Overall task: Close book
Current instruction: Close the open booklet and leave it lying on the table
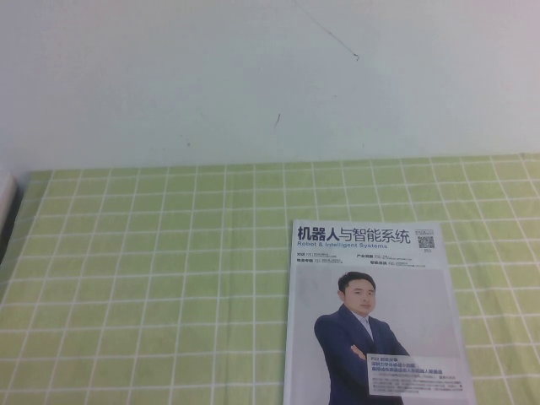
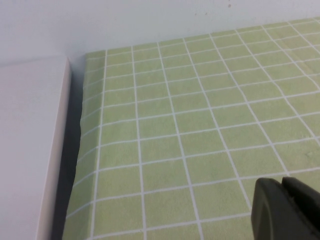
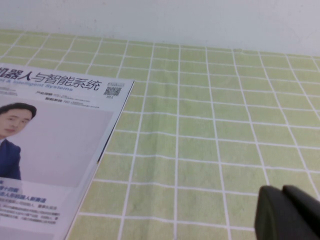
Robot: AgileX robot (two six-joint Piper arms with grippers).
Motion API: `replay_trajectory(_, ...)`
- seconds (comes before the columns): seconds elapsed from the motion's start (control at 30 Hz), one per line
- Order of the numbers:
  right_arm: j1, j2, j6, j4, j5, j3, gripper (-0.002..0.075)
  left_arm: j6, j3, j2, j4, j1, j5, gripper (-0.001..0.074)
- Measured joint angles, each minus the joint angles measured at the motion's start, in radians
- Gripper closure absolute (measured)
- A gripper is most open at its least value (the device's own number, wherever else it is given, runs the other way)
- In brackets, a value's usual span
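The book [image 1: 374, 314] is a magazine lying flat and closed, cover up, on the green checked cloth [image 1: 152, 278] at the front right of the table. Its cover shows black Chinese title text and a man in a dark suit. In the right wrist view the book [image 3: 55, 145] lies beside my right gripper [image 3: 282, 192], which hovers over bare cloth with its dark fingers pressed together and holding nothing. My left gripper [image 2: 282, 184] is far off to the left over bare cloth, its fingers also together and empty. Neither arm shows in the high view.
A white board or box [image 2: 30, 150] stands along the cloth's left edge, its end also visible as a white object [image 1: 5, 198] in the high view. A pale wall [image 1: 270, 76] backs the table.
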Motion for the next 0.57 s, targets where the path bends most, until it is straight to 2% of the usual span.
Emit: replay_trajectory(0.57, 0.0, 0.0, 0.0, 0.0, 0.0, 0.0, 0.0729, 0.0, 0.0, 0.0, 0.0, 0.007, 0.0, 0.0738)
